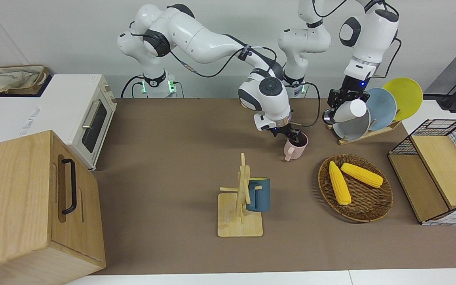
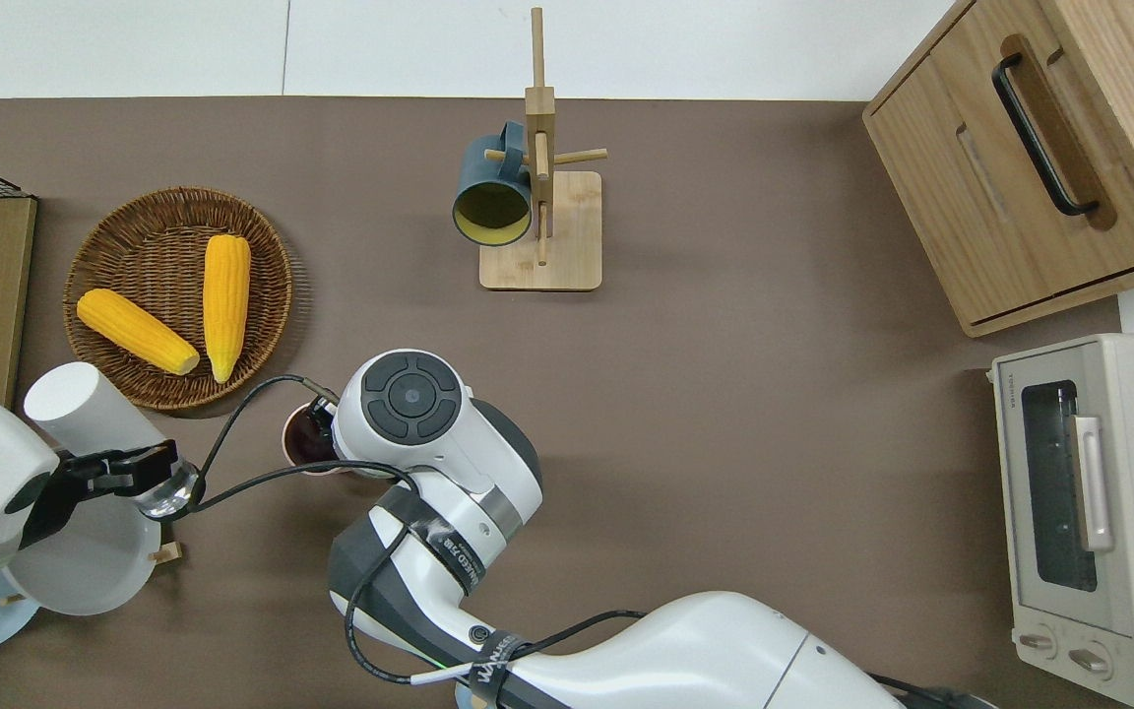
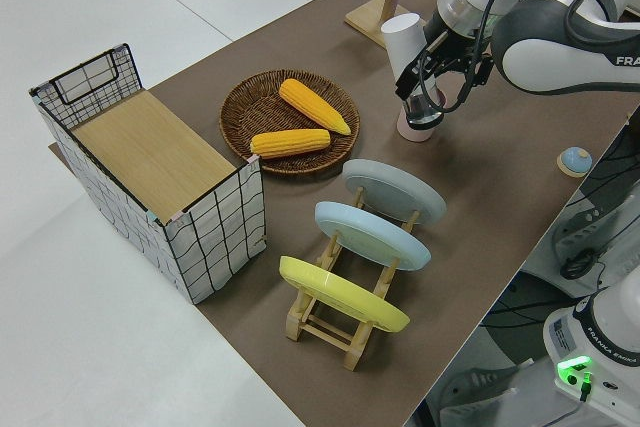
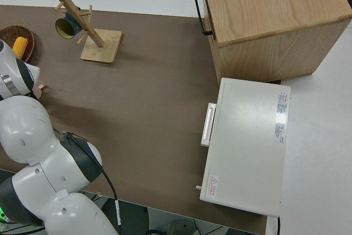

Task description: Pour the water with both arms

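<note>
The right gripper reaches down into the pink mug, which stands on the brown table; its fingers sit at the mug's rim, one seemingly inside, but whether they pinch the rim cannot be told. In the overhead view the mug shows only as a dark opening at about nine o'clock from the right arm's round wrist joint.

The left gripper is clamped on a white bottle, held in the air and tilted well over toward lying flat, its white end pointing toward the plates. In the overhead view the bottle is over the table edge of the plate rack, at about nine o'clock from the mug and at about seven o'clock from the basket. The bottle and mug are apart.

The basket holds two corn cobs. At about half past one from the mug in the overhead view stands a wooden mug tree with a blue mug hung on it. The plate rack carries a grey, a blue and a yellow plate. A wire crate sits at the left arm's end of the table; a toaster oven and a wooden cabinet sit at the right arm's end.
</note>
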